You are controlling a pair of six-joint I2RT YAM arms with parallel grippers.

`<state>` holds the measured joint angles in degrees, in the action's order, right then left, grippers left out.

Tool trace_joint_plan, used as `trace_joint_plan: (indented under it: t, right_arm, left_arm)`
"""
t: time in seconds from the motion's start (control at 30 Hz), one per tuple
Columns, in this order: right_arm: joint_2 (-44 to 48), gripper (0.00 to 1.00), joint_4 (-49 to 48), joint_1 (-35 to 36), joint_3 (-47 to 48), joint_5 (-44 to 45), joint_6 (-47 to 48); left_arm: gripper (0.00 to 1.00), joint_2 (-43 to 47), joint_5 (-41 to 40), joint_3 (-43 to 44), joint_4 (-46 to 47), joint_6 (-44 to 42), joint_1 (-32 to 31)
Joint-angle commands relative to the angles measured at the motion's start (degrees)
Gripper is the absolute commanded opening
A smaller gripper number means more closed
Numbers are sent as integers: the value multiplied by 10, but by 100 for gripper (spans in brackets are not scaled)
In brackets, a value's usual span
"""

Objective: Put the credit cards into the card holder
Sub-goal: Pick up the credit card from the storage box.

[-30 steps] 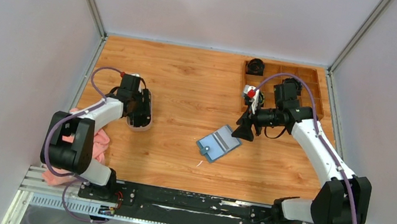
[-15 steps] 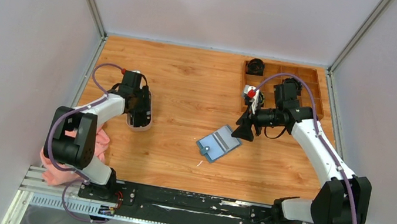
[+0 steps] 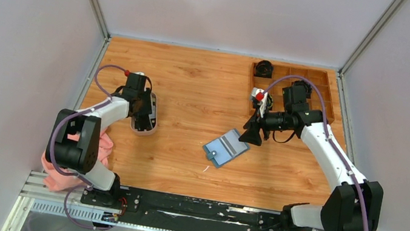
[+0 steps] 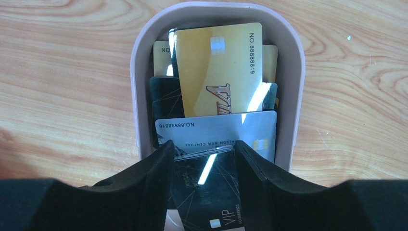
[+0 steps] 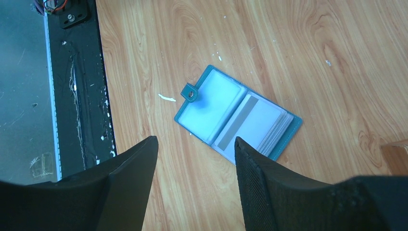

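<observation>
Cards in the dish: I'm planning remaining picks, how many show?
5 at least, in the dish: gold card on top, yellowish one under it, dark card, silver card, black VIP card between the fingers of the left gripper. More may be hidden.

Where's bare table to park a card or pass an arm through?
Free: far-centre tabletop between the card dish and the compartment tray; near strip between the pink cloth and the card holder. Crowded: right side, where the right end effector hangs open above the holder, by the tray; left edge, dish beside cloth.
</observation>
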<state>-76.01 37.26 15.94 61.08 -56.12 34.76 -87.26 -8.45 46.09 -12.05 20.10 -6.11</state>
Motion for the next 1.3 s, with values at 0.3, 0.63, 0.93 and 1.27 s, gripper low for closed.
trace_joint_plan:
  t: [0.3,0.63,0.93,1.27]
  right_arm:
    - [-7,63,0,-9,-8,-23,8]
    - [-18,63,0,-9,-6,-32,9]
    - [-18,63,1,-8,-6,-38,7]
    - [-16,63,1,-8,-6,-39,7]
  left_arm:
    - [46,63,38,-33,-36,-5,0]
    - [66,121,41,-69,-52,43,0]
    - [67,91,26,-87,-52,61,-4]
    - [72,28,-32,-58,-66,79,-47]
